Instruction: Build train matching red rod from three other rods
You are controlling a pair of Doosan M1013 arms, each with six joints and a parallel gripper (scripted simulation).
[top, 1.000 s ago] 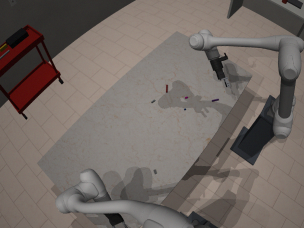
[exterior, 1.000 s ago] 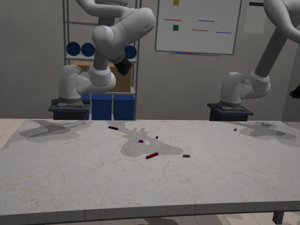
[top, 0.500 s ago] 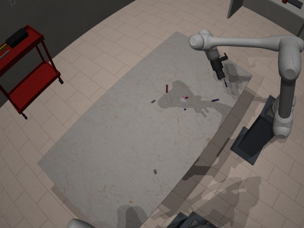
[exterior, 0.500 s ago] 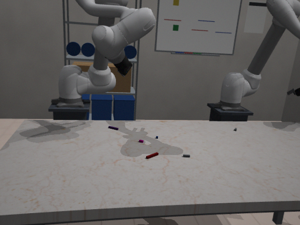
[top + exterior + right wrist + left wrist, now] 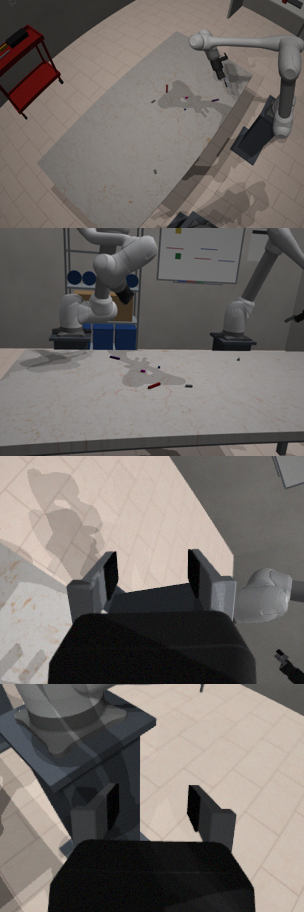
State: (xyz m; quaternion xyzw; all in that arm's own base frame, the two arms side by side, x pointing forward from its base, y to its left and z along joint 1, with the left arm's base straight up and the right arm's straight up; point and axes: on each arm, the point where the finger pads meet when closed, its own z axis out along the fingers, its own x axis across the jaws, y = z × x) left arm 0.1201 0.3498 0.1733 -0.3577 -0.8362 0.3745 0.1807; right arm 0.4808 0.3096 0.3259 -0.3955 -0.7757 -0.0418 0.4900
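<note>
Building has seemingly not begun: the right claw [image 5: 227, 83] [image 5: 127, 300] [image 5: 152, 564] and the left claw [image 5: 289, 319] [image 5: 153, 798] [image 5: 276, 652] are wide open, empty. Well apart from both lie the red rod [image 5: 167, 88] [image 5: 154, 385], blue rod [image 5: 185, 109] [image 5: 159, 367], nearer grey rod [image 5: 153, 101] [image 5: 189, 386] and farther grey rod [image 5: 155, 171] [image 5: 238, 359]; probably the last three must still be joined.
</note>
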